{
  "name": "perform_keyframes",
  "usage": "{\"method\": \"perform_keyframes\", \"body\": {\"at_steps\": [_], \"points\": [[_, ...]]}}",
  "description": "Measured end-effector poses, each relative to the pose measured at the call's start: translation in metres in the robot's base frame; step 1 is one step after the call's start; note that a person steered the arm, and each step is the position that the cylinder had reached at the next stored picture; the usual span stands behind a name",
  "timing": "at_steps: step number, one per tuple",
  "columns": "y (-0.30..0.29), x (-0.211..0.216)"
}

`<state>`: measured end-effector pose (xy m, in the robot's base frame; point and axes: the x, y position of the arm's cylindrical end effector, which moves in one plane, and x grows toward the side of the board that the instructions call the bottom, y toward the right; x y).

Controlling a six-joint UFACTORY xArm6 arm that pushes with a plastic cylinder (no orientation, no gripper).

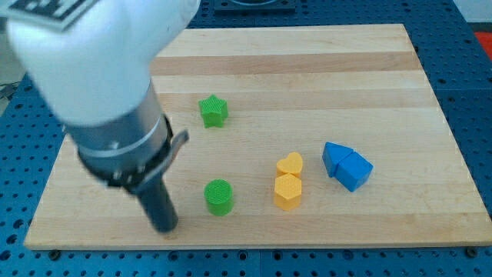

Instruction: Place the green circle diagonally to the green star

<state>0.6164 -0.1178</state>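
The green circle lies on the wooden board near the view's bottom, left of centre. The green star lies above it, towards the view's top, almost straight in line and well apart. My tip is at the board's bottom left, to the left of the green circle and slightly below it, with a gap between them. The arm's big white and dark body covers the view's upper left.
A yellow heart sits just above a yellow hexagon, touching it, right of the green circle. Two blue blocks lie pressed together further right. The board's bottom edge runs close below my tip.
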Motion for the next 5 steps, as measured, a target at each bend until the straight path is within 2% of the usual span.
{"method": "perform_keyframes", "body": {"at_steps": [1, 2, 4, 5], "points": [[0.030, 0.000], [0.118, -0.029], [0.114, -0.028], [0.093, -0.008]]}}
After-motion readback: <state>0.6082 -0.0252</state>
